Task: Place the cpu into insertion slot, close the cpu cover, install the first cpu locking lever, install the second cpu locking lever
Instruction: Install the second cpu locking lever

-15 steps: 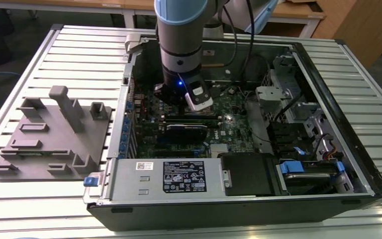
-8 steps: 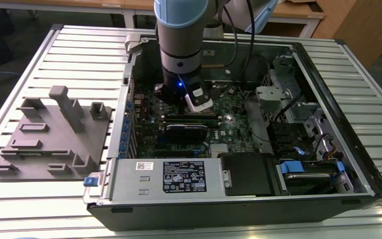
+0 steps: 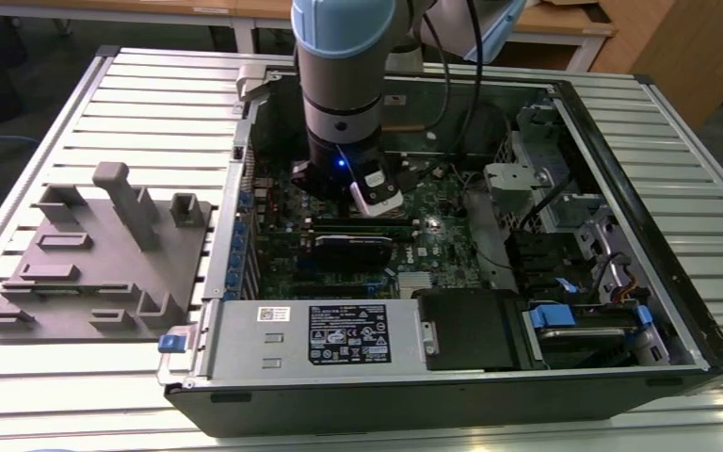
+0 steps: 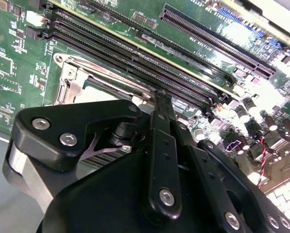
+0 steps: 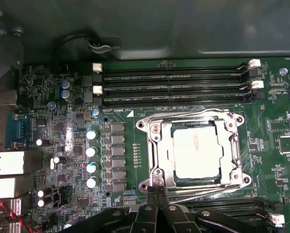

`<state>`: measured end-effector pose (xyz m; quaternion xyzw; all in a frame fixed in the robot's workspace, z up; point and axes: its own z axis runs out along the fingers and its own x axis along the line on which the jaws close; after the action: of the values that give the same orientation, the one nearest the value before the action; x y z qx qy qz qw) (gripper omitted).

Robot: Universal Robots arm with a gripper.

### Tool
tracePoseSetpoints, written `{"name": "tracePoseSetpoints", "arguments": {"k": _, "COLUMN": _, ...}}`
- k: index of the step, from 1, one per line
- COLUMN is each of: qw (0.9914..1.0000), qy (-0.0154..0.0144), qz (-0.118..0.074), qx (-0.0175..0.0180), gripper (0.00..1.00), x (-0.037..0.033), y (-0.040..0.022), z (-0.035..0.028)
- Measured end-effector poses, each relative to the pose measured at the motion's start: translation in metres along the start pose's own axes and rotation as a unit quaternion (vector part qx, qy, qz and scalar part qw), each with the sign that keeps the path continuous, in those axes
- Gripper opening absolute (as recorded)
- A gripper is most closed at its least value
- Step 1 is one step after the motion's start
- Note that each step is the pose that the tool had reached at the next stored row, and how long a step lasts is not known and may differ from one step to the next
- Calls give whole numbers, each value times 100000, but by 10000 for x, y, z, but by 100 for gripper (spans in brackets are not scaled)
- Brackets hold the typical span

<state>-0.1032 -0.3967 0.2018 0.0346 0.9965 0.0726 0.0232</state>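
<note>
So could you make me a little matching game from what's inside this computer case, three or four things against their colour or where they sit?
Things:
1. flat square silver-grey cpu
2. thin silvery metal cpu cover
3. long black memory slots
4. black two-fingered tool

Descriptions:
A. frames the chip, lying flat
B. fingertips together at the socket's edge
C. parallel rows beside the socket
D. sits in the socket, showing through a window

Pairs: 1-D, 2-A, 3-C, 4-B

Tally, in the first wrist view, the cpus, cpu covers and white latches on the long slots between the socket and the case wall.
cpu: 1
cpu cover: 1
white latches: 4
Total: 6
</note>
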Motion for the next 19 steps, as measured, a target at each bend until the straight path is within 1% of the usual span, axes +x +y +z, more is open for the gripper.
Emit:
{"name": "tracePoseSetpoints", "arguments": {"k": 2, "qw": 100000, "qy": 7, "qz": 8, "qx": -143, "gripper": 10, "x": -1, "y": -11, "z": -1}}
{"name": "tracePoseSetpoints", "arguments": {"k": 5, "qw": 99999, "qy": 29, "qz": 22, "qx": -466, "gripper": 10, "x": -2, "y": -28, "z": -1}}
{"name": "tracePoseSetpoints", "arguments": {"k": 10, "qw": 99992, "qy": 80, "qz": 65, "qx": -1274, "gripper": 10, "x": -1, "y": -50, "z": 0}}
{"name": "tracePoseSetpoints", "arguments": {"k": 11, "qw": 99990, "qy": 87, "qz": 72, "qx": -1391, "gripper": 10, "x": -1, "y": -52, "z": 0}}
{"name": "tracePoseSetpoints", "arguments": {"k": 13, "qw": 99989, "qy": 93, "qz": 80, "qx": -1471, "gripper": 10, "x": -1, "y": -54, "z": 2}}
{"name": "tracePoseSetpoints", "arguments": {"k": 19, "qw": 99988, "qy": 100, "qz": 74, "qx": -1549, "gripper": 10, "x": 2, "y": -57, "z": 10}}
